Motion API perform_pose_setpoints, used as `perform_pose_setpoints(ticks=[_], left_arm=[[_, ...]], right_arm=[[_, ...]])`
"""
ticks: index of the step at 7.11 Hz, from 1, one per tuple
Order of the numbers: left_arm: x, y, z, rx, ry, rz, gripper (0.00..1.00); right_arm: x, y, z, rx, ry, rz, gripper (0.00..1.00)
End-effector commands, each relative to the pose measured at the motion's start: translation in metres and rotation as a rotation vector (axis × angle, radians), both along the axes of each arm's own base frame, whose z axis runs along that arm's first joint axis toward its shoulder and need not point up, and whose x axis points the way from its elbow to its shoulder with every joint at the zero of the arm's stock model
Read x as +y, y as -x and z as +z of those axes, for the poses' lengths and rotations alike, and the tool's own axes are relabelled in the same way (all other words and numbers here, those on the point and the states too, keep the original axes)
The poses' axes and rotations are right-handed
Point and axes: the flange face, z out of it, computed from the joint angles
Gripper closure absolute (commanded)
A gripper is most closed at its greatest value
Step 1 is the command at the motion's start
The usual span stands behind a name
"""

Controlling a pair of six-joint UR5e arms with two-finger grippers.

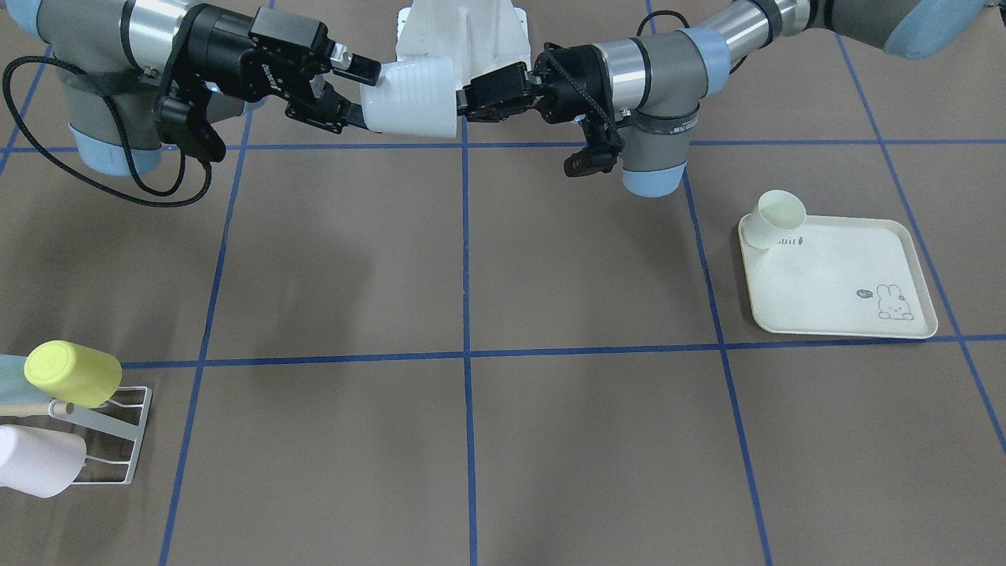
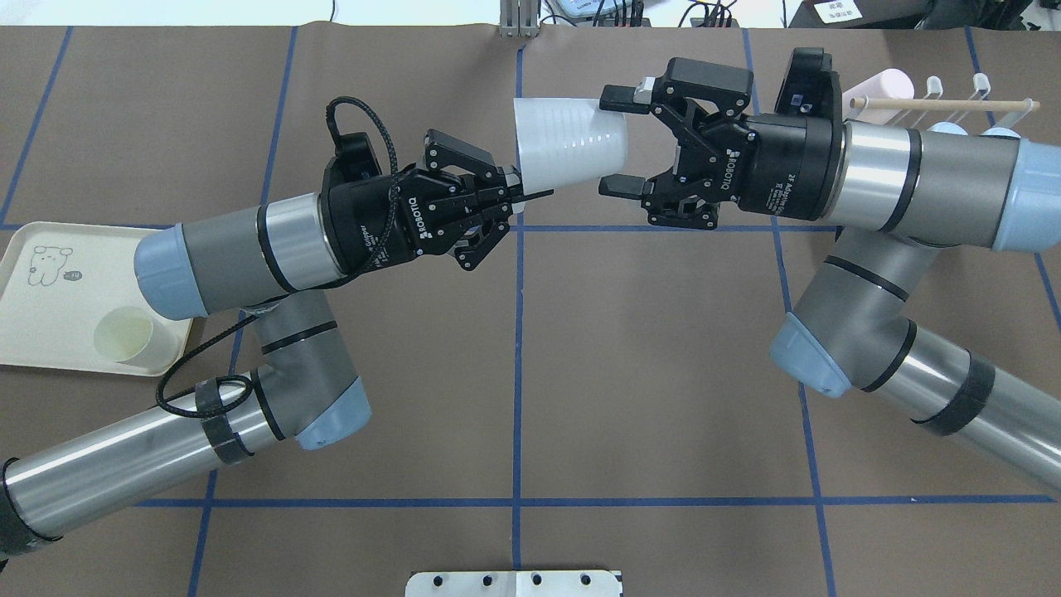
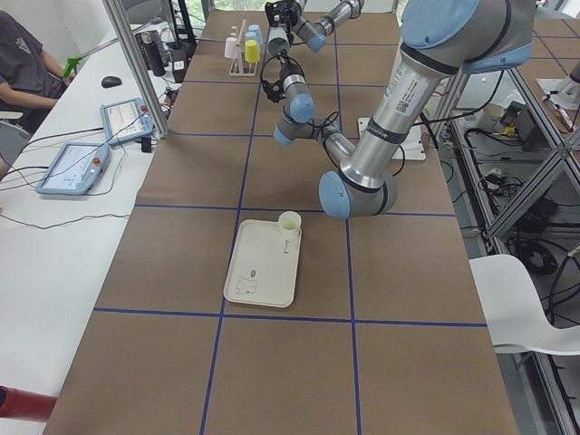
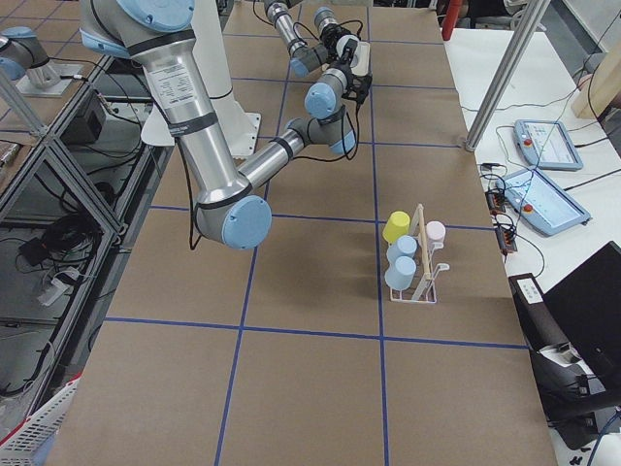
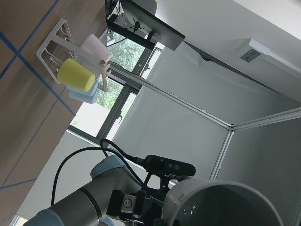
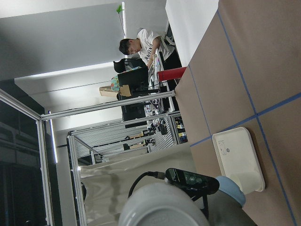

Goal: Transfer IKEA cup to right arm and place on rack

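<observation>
A white ribbed IKEA cup hangs on its side in the air between both grippers, above the table's far middle; it also shows in the front view. My left gripper is shut on the cup's rim at the wide end. My right gripper is open, one finger on each side of the cup's narrow base, close to it. The white wire rack with its wooden dowel stands at the table's right end, behind my right arm.
The rack holds a yellow cup, a pink cup and pale blue cups. A cream rabbit-print tray lies on my left side with a cream cup at its corner. An operator sits beside the table.
</observation>
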Motion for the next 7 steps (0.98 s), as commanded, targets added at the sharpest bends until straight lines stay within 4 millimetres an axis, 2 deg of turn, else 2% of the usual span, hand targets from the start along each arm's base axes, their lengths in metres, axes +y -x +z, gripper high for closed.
perform_pose_setpoints(ticks=[1, 2, 3, 4, 5, 7], left_arm=[[0.002, -0.002, -0.001, 0.002, -0.002, 0.005, 1.0], [0.002, -0.002, -0.001, 0.001, -0.001, 0.003, 0.97], [0.0, -0.004, 0.001, 0.0, 0.007, -0.012, 0.43], [-0.001, -0.007, 0.003, 0.004, 0.029, -0.025, 0.13], [-0.001, -0.005, 0.003, 0.008, 0.03, -0.031, 0.0], [-0.009, 0.004, 0.009, -0.018, -0.006, -0.099, 0.0]], right_arm=[[0.002, 0.003, 0.0, -0.001, -0.001, -0.005, 0.14], [0.002, 0.003, 0.0, -0.001, -0.001, -0.005, 0.39], [0.003, 0.004, 0.0, 0.001, -0.001, -0.008, 0.66], [0.003, 0.005, 0.001, 0.002, -0.001, -0.009, 0.91], [0.003, 0.005, 0.0, 0.0, -0.004, -0.008, 0.95], [0.002, -0.001, -0.001, 0.001, -0.014, 0.006, 0.94]])
